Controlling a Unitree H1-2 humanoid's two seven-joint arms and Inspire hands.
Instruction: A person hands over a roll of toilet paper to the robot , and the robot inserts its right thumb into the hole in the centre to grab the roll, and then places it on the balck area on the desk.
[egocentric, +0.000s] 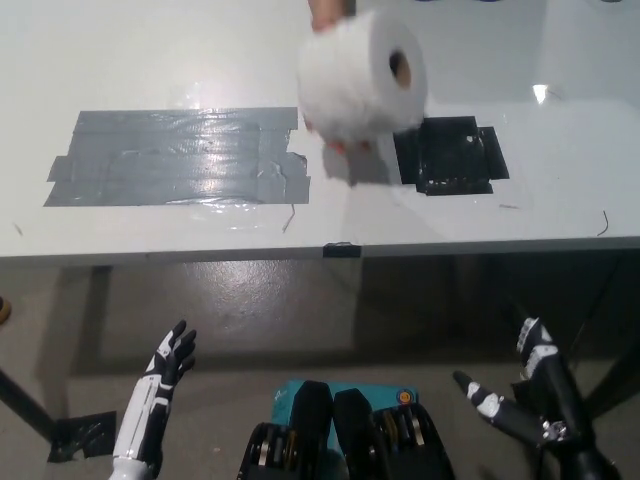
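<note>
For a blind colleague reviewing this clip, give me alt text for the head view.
A person's hand holds a toilet paper roll above a white desk, beside the black area. The robot's left hand waits and its right hand moves, both open below the desk edge.

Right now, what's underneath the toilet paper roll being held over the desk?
Under the toilet paper roll, a person's fingers grip it from below, and its shadow falls on the white desk beside the black patch. The roll hides the rest of that hand.
</note>
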